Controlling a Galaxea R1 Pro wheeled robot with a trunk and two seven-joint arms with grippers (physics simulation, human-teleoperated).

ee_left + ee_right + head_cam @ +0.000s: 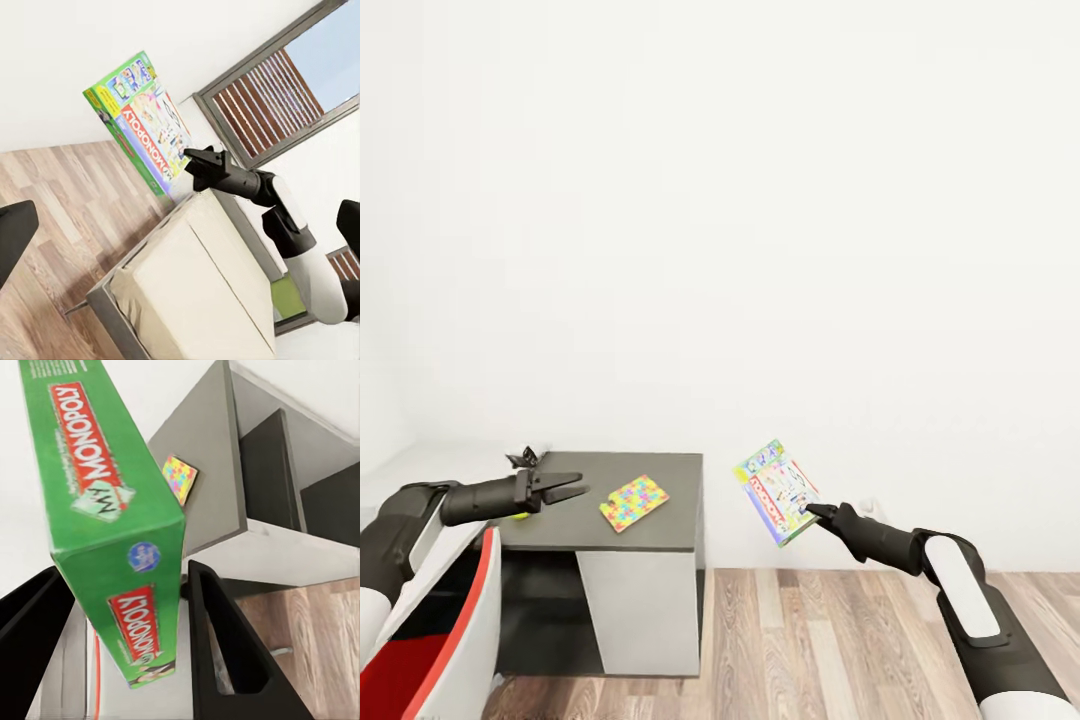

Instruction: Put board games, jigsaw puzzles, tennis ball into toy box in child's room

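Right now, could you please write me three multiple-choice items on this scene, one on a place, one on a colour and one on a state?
1. Where does the jigsaw puzzle lie?
A. on the dark grey-topped side unit
B. on the wood floor
C. in the left pincer

2. What colour are the edges of the Monopoly board game box?
A. red
B. green
C. black

3. What is the state of the right pincer?
A. open and empty
B. shut on a tennis ball
C. shut on the Monopoly board game box

Answers:
1 A, since the head view shows the puzzle flat on the unit's top, near its front edge.
2 B, since the right wrist view shows green sides.
3 C, since both fingers flank the box and it hangs in the air above the floor.
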